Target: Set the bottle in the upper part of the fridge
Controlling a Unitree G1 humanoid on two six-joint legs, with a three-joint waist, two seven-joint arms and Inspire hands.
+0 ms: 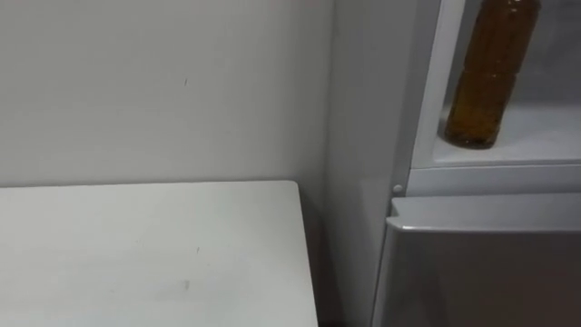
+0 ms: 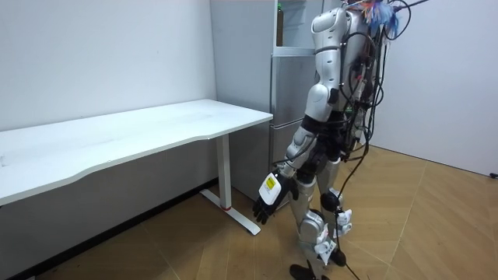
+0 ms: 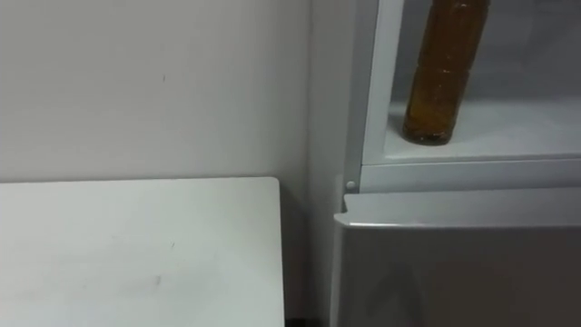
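A tall bottle [image 1: 486, 73] of amber liquid stands upright on the white shelf [image 1: 545, 136] of the open upper fridge compartment, near its left wall. No hand touches it. In the room view I stand right in front of the grey fridge [image 2: 289, 85], facing it. My left hand [image 2: 268, 198] hangs low beside my leg on the table side, fingers relaxed and holding nothing.
The lower fridge door [image 1: 481, 263] is closed below the shelf. A white table [image 1: 145, 254] stands against the wall to my left, its corner close to the fridge side. Wooden floor lies behind me.
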